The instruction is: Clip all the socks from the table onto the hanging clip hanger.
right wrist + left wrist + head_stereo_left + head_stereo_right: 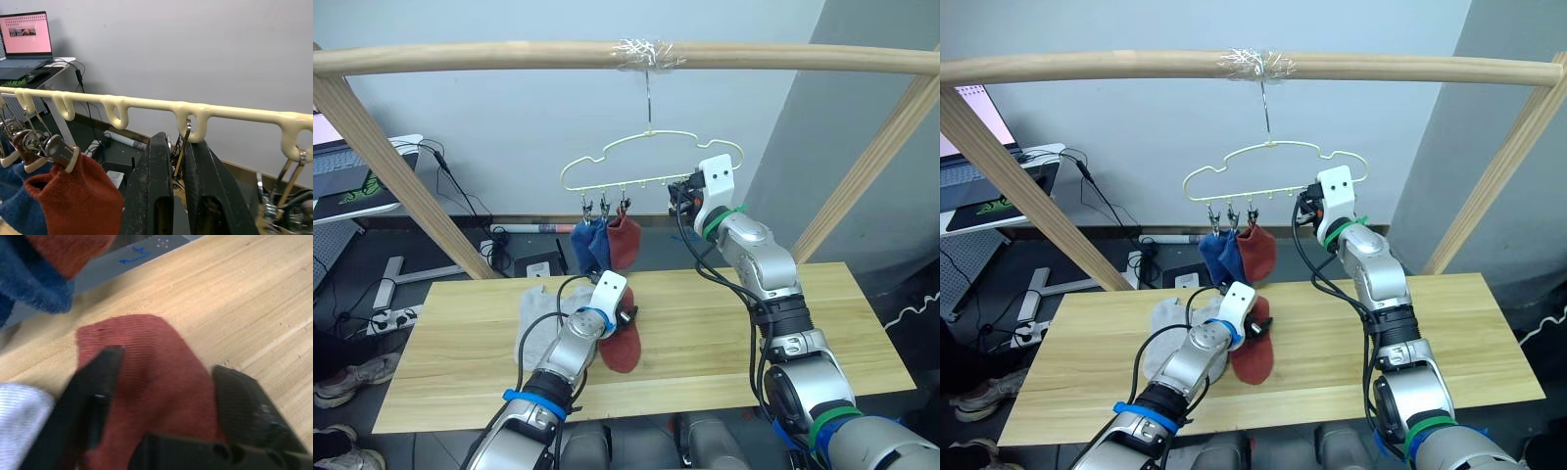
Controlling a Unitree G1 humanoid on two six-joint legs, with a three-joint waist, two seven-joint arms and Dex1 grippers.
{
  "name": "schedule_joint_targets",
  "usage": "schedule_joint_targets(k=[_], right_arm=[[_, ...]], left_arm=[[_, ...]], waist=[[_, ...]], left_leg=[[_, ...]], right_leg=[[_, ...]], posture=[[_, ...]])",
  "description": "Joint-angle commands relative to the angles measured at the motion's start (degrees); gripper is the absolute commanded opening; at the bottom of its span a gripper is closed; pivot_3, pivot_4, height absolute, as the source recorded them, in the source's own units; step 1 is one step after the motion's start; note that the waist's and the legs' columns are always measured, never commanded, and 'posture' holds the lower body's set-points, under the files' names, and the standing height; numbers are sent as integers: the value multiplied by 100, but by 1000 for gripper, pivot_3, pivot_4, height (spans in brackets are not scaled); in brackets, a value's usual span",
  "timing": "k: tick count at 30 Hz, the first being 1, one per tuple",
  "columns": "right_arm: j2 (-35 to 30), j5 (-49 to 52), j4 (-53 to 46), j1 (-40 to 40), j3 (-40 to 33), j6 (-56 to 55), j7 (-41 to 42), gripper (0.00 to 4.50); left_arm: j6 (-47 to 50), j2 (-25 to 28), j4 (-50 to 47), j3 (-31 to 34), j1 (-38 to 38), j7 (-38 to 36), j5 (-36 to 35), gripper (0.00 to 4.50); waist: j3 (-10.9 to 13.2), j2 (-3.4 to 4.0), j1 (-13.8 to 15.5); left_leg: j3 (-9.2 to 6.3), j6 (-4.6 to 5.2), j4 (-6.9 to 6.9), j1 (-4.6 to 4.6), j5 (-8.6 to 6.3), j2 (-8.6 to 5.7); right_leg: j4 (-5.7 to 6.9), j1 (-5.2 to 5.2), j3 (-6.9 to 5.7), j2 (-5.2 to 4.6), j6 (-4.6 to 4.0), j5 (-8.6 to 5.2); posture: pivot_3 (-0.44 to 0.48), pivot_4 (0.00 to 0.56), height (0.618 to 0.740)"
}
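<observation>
Already hung on the clip hanger [646, 157]: two blue socks [589, 245] and one red sock [625, 240], clipped side by side at its left end. Left on the table [705, 333]: a second red sock [620, 345] and grey socks [538, 328] bunched just to its left, touching it. Found the left gripper [625, 318] low over the red sock's upper end, fingers [98, 382] spread and straddling the fabric, nothing pinched yet; sock lying directly between and beyond the two fingers, long axis running roughly along the gripper's reach, toward the robot's near edge in the head views. Clearly the nearer arm for that sock. Found the right gripper [683, 196] raised at the hanger's right part, fingers drawn close together around the wire stem of a grey clip [182, 147] hanging from one loop of the yellow bar, so clamped on that clip, or nearly so. Judged the step in hand as picking up the fourth sock while the free clip is steadied. Judged the coming move as turning on one thing: sock down and left of the held clip, well apart from it, so cuff to be lifted up and rightward to that clip. Possible snag: grey sock dragged along, given the contact.
</observation>
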Motion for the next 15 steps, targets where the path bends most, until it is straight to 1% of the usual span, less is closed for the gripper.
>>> schedule_joint_targets(k=[1, 6, 7, 12, 15], right_arm=[[4, 102, -328, -87, -35, -53, 19, 0], [-17, 97, -345, -81, -39, -42, 9, 0], [-22, 98, -352, -77, -41, -38, 8, 0], [-42, 101, -371, -63, -45, -27, 14, 0], [-45, 104, -381, -57, -49, -17, 4, 0]], left_arm=[[135, 47, -11, -52, 251, -152, 9, 1751], [-167, -39, -289, -74, 398, -304, -97, 152], [-322, -61, -352, -80, 420, -324, -121, 44], [-1198, -124, -649, -150, 513, -373, -112, 44], [-1487, -61, -675, -423, 596, -463, 117, 44]], waist=[[-4, 2, -5], [-5, 2, -3], [-5, 2, 0], [-5, 2, 8], [-5, 2, 10]], left_leg=[[0, 0, -1, 1, 0, 0], [1, 0, -1, 1, 0, 0], [0, 0, -1, 1, 0, 0], [0, 0, -1, -5, 0, 0], [0, 0, -1, -7, 0, 0]], right_leg=[[0, 0, 0, 0, -1, 1], [0, 1, 1, 0, -3, 1], [-1, 1, 1, 0, -2, 1], [-5, 0, 1, -1, -3, 2], [-6, -1, 1, -1, -3, 2]], posture=[[-1, 110, 737], [-8, 112, 737], [-8, 112, 737], [-9, 113, 737], [-9, 113, 737]])
